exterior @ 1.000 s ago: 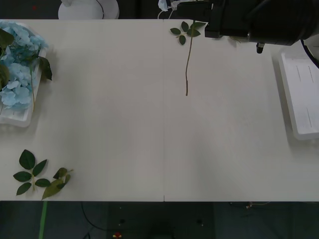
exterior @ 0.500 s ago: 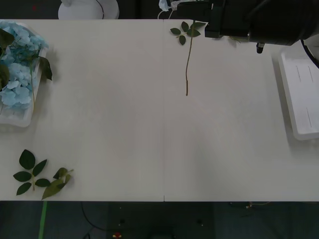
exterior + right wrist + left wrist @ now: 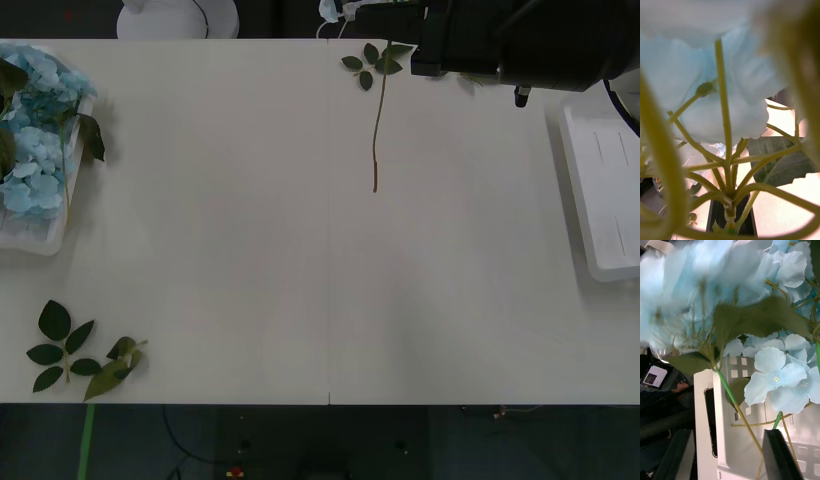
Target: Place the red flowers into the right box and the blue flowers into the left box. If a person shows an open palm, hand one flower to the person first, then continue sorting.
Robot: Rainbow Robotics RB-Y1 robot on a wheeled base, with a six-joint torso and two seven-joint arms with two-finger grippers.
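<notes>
The blue flowers (image 3: 30, 140) have soft, cloth-like matt petals, the left box (image 3: 752, 450) and right box (image 3: 605, 200) are smooth white plastic, and the desk (image 3: 300, 280) is matt.

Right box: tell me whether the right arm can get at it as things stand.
Probably yes. The right arm hovers over the table's far edge, close beside the far end of the right box, and nothing stands between them.

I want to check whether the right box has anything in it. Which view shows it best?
The front view: the right box lies at the table's right edge, its slotted bottom bare, part of its far end behind the right arm. The right wrist view has pale blue petals up close; the left wrist view has the left box.
</notes>
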